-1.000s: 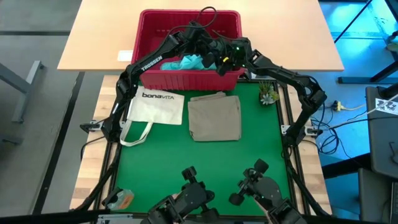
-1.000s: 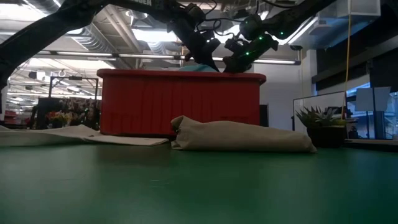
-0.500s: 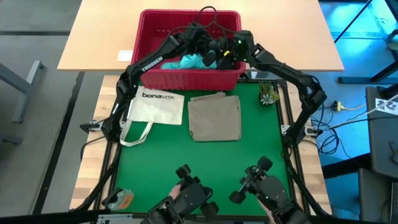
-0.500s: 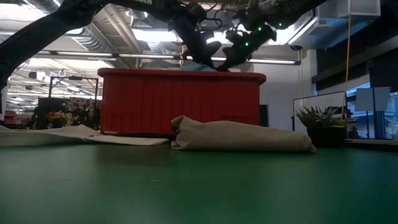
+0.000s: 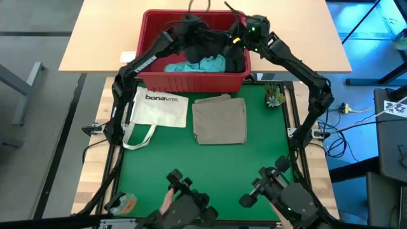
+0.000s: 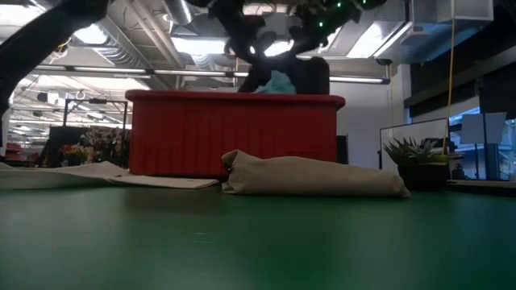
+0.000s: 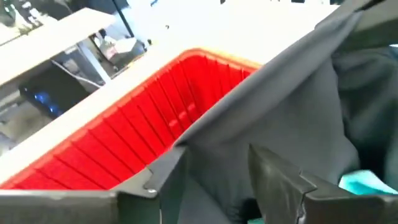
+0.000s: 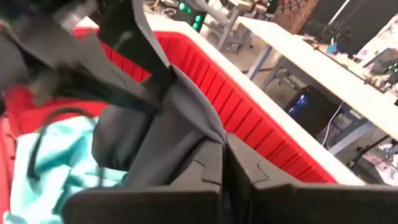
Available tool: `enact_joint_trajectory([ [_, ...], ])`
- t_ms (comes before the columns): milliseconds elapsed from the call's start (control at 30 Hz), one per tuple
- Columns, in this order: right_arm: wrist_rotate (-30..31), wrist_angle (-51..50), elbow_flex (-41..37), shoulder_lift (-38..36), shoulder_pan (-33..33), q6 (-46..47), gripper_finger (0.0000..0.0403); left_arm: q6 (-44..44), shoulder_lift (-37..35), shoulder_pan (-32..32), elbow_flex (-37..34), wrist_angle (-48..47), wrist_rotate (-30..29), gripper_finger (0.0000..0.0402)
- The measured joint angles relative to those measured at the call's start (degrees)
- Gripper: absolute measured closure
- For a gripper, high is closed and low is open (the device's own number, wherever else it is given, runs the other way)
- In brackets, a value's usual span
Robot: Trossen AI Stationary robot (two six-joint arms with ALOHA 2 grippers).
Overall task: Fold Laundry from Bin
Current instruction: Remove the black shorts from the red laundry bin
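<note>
Green mat-covered table (image 5: 210, 165), with a pale wooden tabletop (image 5: 102, 38) butting its far edge; the low view looks into a lit hall with ceiling ducts behind.

Rectangular red plastic bin with slotted sides and thick rim (image 5: 191, 81) sits at 12 o'clock in the high view, straddling the join between the two tops. Both dark arms reach into it from either side, left arm (image 5: 137, 67) from 10 o'clock, right arm (image 5: 299, 63) from 2 o'clock.

Dark grey soft garment (image 5: 219, 48) is lifted above the bin's right half and hangs back into it; a dark cord loops up past the far rim. In the low view it shows as a dark mass above the rim (image 6: 310, 76). Light turquoise cloth (image 5: 197, 63) lies bunched in the bin, beside and partly under the grey one, peeking over the rim in the low view (image 6: 278, 82).

White flat tote bag printed "bonaVITA" (image 5: 159, 109) lies at 9 o'clock of centre, handles trailing toward the near side. Khaki-tan folded garment (image 5: 219, 119) lies just right of it, in front of the bin, apart from the tote.

Small green potted plant (image 5: 275, 95) at 2 o'clock, near the mat's edge.

Right gripper (image 8: 224, 168): jaws pressed together, pinching a fold of the grey garment over the bin. Left gripper (image 7: 214, 177): jaws parted with a gap between them, grey cloth right ahead of them, not clamped.
</note>
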Motion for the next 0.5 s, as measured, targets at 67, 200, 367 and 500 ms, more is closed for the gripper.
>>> enact_joint_trajectory([
  [67,0.0,-0.67,2.2,0.0,-0.01,0.0,0.04,0.77,-1.84,-0.14,0.0,-0.25,0.48,0.0236],
  [200,-0.75,-2.9,7.89,0.0,-0.04,0.02,0.04,1.15,-5.46,-0.76,0.0,-0.49,0.57,0.0235],
  [367,-1.09,-8.18,16.48,0.0,-0.03,0.02,0.0401,1.12,-9.09,-1.36,0.0,-1.06,1.03,0.0235],
  [500,-3.36,-13.9,23.66,0.0,-0.03,0.09,0.0401,1.42,-11.71,-2.31,0.0,-1.93,1.25,0.0235],
])
